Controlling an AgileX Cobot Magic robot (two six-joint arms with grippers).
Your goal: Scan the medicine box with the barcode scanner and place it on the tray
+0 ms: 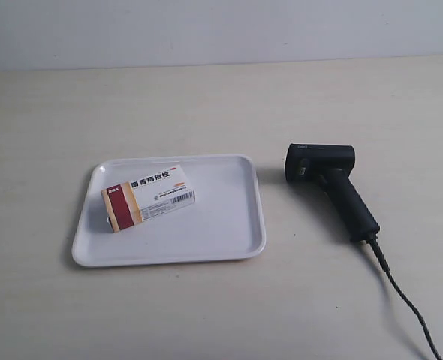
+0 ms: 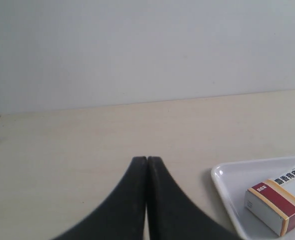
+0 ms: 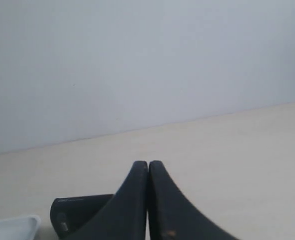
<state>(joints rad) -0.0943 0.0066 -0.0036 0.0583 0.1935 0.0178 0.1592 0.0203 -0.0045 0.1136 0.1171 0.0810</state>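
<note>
Lying flat on the white smooth plastic rectangular tray (image 1: 236, 217) with rounded corners and low raised rim: small flat white medicine carton (image 1: 149, 196) with dark red and orange band at one end, dark printed characters and barcode facing up. Sits in the tray half toward the exterior view's left, slightly skewed to the rim, banded end toward that same side. Same carton (image 2: 277, 205) and tray corner (image 2: 222, 185) visible from the left wrist view.

Resting on its side on the pale wood-grain table (image 1: 206, 105), just beside the tray toward the exterior view's right, not touching it: black pistol-shaped barcode scanner (image 1: 330, 184) with boxy head and long angled handle. Head nearest the tray, handle angled away toward the near edge, thin black cable (image 1: 402, 300) trailing off the handle end. Scanner head (image 3: 77, 212) also seen from the right wrist view.

Left pincer (image 2: 146, 161): black fingers pressed together, tips touching, holding nothing, above bare table beside the tray. Right pincer (image 3: 147, 164): fingers likewise closed tip to tip, holding nothing, well above the table, away from the scanner head.
</note>
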